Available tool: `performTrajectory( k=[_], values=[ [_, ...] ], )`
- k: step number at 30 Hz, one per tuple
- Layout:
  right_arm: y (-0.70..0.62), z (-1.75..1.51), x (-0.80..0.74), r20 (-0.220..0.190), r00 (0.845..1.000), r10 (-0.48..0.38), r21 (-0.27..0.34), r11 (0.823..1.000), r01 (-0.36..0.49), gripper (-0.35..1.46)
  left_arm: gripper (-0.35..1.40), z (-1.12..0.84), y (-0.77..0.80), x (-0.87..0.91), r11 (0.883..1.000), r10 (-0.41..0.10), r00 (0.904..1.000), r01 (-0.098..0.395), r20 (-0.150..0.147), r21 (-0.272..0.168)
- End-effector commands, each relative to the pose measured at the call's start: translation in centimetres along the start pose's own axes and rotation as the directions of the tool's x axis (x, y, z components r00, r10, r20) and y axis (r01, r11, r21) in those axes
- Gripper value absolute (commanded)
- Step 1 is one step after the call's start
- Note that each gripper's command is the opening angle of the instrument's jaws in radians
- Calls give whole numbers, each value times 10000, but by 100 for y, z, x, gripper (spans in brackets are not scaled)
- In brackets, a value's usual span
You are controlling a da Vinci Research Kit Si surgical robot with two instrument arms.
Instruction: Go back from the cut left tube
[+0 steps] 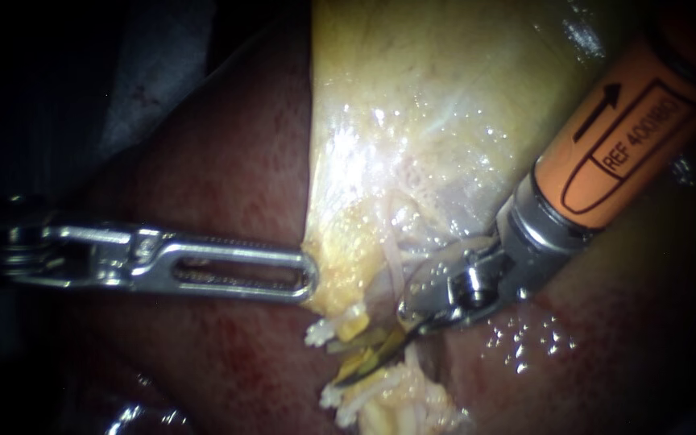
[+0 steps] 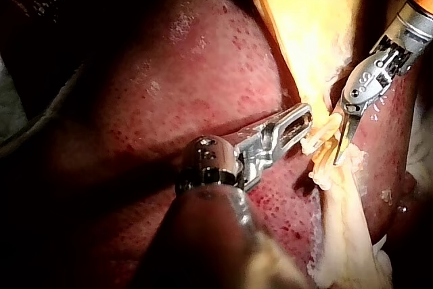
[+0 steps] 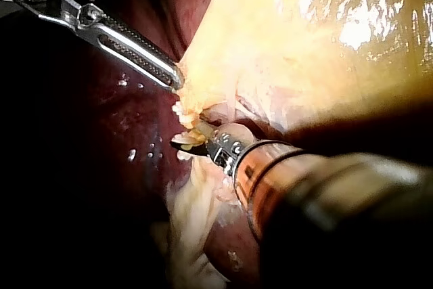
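Endoscope view: a short, wet, pale yellow cut tube lies just below the glistening yellow gallbladder, over the dark red liver. Its frayed white ends are parted. I judge it limp, slippery and easily torn, so nothing should take hold of it. My orange-shafted right instrument rests its dark curved blades between those ends, slightly apart and gripping nothing. My steel left instrument, slotted jaws closed, pinches the gallbladder's edge.

Left wrist view: the left instrument grips that edge, and the cut tube sits just ahead.

Right wrist view: the right instrument touches the cut tube.
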Motion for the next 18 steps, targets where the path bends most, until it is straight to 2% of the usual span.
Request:
performTrajectory(
  k=[1,7,18],
  values=[
    [0,-3,0,0,10000,9,12,10000,-9,54,-35,0,0,0,10000,-1,10000,1,0,1],
    [-3,-17,-1,-68,10000,29,-25,10000,-29,51,-35,0,1,0,10000,1,10000,-1,-3,4],
    [-14,-61,-12,-249,9997,47,-137,9999,-50,49,-35,-1,2,-1,10000,3,10000,-3,-7,8]
  ],
)
